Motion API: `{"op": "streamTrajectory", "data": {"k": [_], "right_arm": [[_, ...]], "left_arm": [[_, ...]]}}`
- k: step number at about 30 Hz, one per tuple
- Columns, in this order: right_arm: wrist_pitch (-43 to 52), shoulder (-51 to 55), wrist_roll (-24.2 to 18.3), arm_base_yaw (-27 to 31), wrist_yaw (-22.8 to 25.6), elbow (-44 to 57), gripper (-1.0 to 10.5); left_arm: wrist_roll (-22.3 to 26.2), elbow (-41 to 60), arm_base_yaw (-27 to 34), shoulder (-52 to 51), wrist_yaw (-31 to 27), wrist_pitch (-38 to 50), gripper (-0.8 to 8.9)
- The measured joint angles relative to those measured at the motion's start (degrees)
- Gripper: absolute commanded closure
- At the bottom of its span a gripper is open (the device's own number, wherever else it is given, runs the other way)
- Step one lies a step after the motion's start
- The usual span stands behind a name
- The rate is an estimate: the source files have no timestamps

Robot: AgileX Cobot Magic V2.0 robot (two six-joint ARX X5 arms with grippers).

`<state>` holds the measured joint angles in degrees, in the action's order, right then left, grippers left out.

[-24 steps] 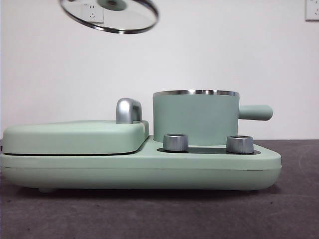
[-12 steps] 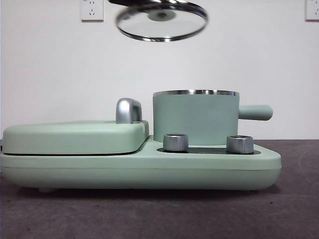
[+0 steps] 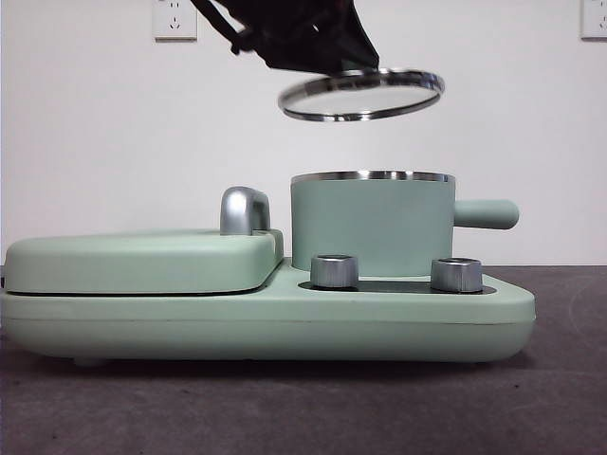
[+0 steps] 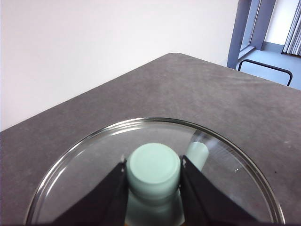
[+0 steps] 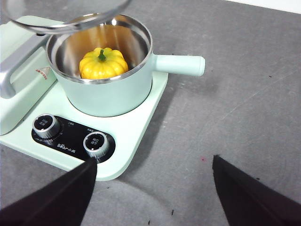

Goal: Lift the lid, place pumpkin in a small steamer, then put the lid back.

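Lid (image 3: 362, 95) aloft: the round glass lid with its steel rim hangs in the air above the small steamer (image 3: 372, 225), well clear of the pot's rim and sitting a little toward the griddle side of it, its disc close to level with a slight tilt. The left gripper (image 4: 154, 170) carries it, both black jaws pressed against the sides of the mint-green knob (image 4: 154, 168), as the left wrist view shows through the glass. In the front view that arm enters dark from above, over the lid.

Pumpkin (image 5: 103, 63), yellow-orange with its green stem up, already sits inside the steel bowl of the steamer, seen from the right wrist camera. The steamer stands on the cooker base (image 3: 285, 327), its stubby handle (image 5: 179, 65) pointing away from the griddle cover (image 3: 142, 261), behind two silver knobs (image 5: 99, 144).

The right gripper (image 5: 153, 188) waits back from the cooker over the dark table (image 5: 244, 108), its jaws spread wide with nothing between them.

What remains, by the look of it, is the closing step. The lid lies above the pot and slightly off its centre, so the carrying arm would need a short sideways shift toward the handle side, then a straight descent, keeping the disc flat so the rim seats evenly all round.
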<state>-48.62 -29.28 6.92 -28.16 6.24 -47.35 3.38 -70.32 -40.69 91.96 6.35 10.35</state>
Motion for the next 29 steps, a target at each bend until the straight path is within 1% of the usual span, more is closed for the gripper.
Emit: {"op": "streamTrajectory", "data": {"k": [4, 7, 12, 14, 17, 19, 23, 29], "right_arm": [[-0.07, 0.00, 0.00, -0.02, 0.00, 0.00, 5.7], [-0.46, 0.00, 0.00, -0.02, 0.00, 0.00, 5.7], [-1.55, 0.00, 0.00, 0.00, 0.11, 0.00, 5.7], [-1.55, 0.00, 0.04, -0.02, 1.42, 0.00, 5.7], [-1.55, 0.00, 0.90, -0.02, 1.51, 0.00, 5.7], [-1.55, 0.00, 1.05, -0.02, 2.47, 0.00, 5.7], [-1.55, 0.00, 1.09, -0.02, 2.64, 0.00, 5.7], [-1.55, 0.00, 1.14, -0.02, 2.73, 0.00, 5.7]], "left_arm": [[0.24, 0.00, 0.00, 2.78, 0.00, 3.10, 8.03], [1.55, 0.00, 0.00, 4.24, 0.00, 3.19, 8.03], [1.79, 0.00, -0.02, 5.57, 0.00, 3.32, 8.03], [2.01, 0.00, -0.02, 6.32, 0.00, 2.99, 8.03], [3.10, 0.00, -0.02, 6.49, -0.02, 1.73, 8.03], [3.65, 0.00, -0.02, 6.49, 0.00, 1.38, 8.03], [4.37, 0.00, -0.07, 6.49, 2.51, 0.59, 8.03], [4.55, 0.00, -0.07, 6.64, 2.60, 0.39, 8.03]]}}
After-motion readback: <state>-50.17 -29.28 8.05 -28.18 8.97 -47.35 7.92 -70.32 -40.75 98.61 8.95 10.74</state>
